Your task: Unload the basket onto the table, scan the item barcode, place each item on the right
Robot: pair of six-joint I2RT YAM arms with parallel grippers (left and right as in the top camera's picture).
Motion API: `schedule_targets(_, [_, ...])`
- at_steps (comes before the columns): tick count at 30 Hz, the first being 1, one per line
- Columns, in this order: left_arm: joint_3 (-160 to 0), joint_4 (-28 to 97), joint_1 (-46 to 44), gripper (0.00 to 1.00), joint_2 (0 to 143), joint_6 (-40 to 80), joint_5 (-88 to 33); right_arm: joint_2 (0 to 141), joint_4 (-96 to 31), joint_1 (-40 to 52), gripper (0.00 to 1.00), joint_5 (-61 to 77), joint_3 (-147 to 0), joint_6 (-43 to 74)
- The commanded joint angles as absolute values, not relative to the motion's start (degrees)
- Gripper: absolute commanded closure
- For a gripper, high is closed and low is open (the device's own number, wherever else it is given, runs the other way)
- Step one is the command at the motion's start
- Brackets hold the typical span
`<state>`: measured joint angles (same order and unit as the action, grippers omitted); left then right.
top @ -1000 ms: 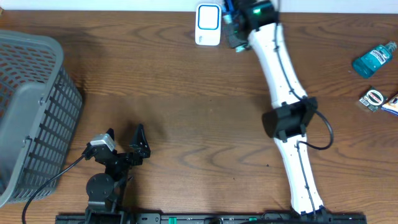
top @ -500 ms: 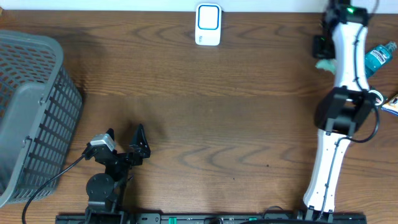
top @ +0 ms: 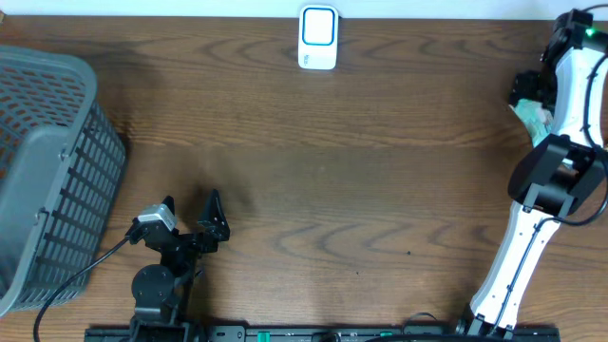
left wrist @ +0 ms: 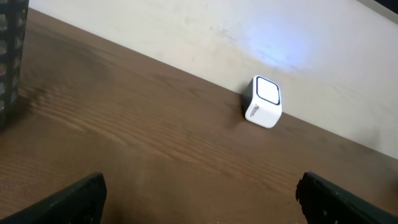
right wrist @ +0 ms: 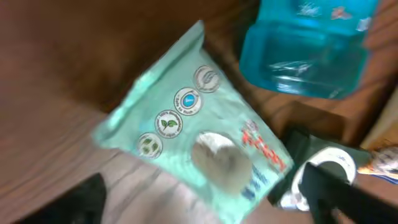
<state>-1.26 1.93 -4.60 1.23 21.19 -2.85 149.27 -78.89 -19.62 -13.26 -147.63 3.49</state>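
Now R gripper [right wrist: 202, 186] has left the white box scanner [top: 317, 36] for the right edge of the table [top: 332, 171], fingers spread, mint-green plastic pouch [right wrist: 199, 137] released. Scan prob done; L gripper [left wrist: 199, 193] spread too.

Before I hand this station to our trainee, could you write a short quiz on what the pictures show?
1. True or false: the white scanner stands inside the grey basket.
2. What lies beside the mint-green pouch in the right wrist view? A) blue bottle B) basket C) scanner
3. Fill in: the left fingers stand ___.
Key: 1 false; 2 A; 3 open.
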Motion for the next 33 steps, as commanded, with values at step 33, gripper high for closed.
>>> schedule_targets(33, [-0.23,3.86,-4.4,0.02,1.04,21.1,-2.15,79.4,-97.3,-9.65,0.01,11.68,-148.2,5.52])
